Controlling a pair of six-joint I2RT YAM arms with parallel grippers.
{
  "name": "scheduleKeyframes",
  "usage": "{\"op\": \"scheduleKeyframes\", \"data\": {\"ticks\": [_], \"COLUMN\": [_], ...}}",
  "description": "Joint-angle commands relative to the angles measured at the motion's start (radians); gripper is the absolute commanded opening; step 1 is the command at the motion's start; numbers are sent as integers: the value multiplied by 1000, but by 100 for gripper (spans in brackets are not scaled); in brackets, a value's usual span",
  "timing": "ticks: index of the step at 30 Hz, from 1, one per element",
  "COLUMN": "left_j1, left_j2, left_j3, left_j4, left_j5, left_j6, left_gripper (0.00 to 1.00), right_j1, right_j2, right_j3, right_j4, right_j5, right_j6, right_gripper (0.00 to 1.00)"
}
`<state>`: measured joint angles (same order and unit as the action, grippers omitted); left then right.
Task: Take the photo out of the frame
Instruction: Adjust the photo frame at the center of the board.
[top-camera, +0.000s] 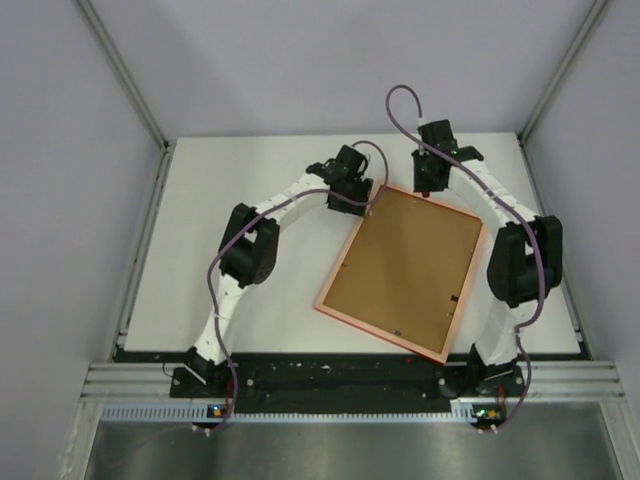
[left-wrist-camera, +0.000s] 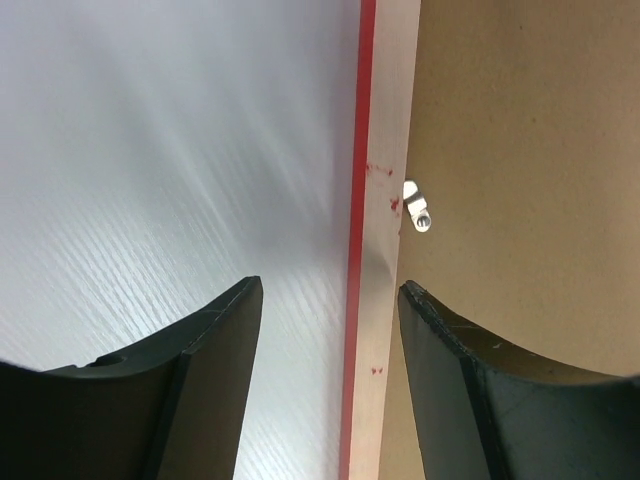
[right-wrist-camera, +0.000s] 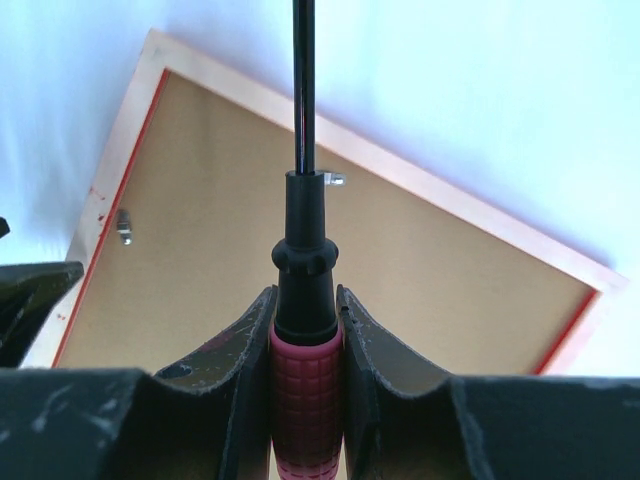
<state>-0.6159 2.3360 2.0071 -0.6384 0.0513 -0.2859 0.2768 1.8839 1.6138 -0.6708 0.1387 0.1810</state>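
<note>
Tabs (right-wrist-camera: 123, 226) overlap backing board (right-wrist-camera: 450, 290) inside face-down frame (right-wrist-camera: 450, 207).

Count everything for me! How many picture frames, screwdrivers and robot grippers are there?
Picture frame: 1
Screwdriver: 1
Robot grippers: 2, the left gripper and the right gripper
Total: 4

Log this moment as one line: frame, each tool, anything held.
frame: back up | left tool: open, astride frame edge by clip | right tool: shut on screwdriver | photo: hidden
</note>
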Motion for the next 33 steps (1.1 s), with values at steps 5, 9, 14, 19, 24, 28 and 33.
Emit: {"op": "scheduleKeyframes", "data": {"ticks": [5, 9, 14, 19, 24, 28, 33], "left_j1": [-2, -10, -15, -16, -22, -27, -31], "left_j2": [60, 63, 71, 71, 77, 86, 100], "left_j3": [125, 127, 137, 142, 145, 144, 148], "left_j4": [-17, -15, -17, -14, -18, -24, -26], "left_j5": [-38, -25, -11, 12, -7, -22, -27], "left_j6": [2, -1, -10, -12, -4, 1, -1], "left_gripper": [62, 61, 60, 60, 56, 52, 49], "right_j1": [-59, -128, -201, -272, -344, -370, -406], "right_j2": [-160, -167, -131, -131, -157, -178, -201], "right_j3": [-89, -135, -161, -212, -275, -337, -397], "right_j4": [49, 68, 69, 66, 56, 56, 56], "right_j5": [146, 151, 202, 180, 208, 263, 277], "right_j6": [-75, -75, -84, -81, -118, -138, -150], "right_gripper": [0, 0, 0, 0, 0, 0, 0]}}
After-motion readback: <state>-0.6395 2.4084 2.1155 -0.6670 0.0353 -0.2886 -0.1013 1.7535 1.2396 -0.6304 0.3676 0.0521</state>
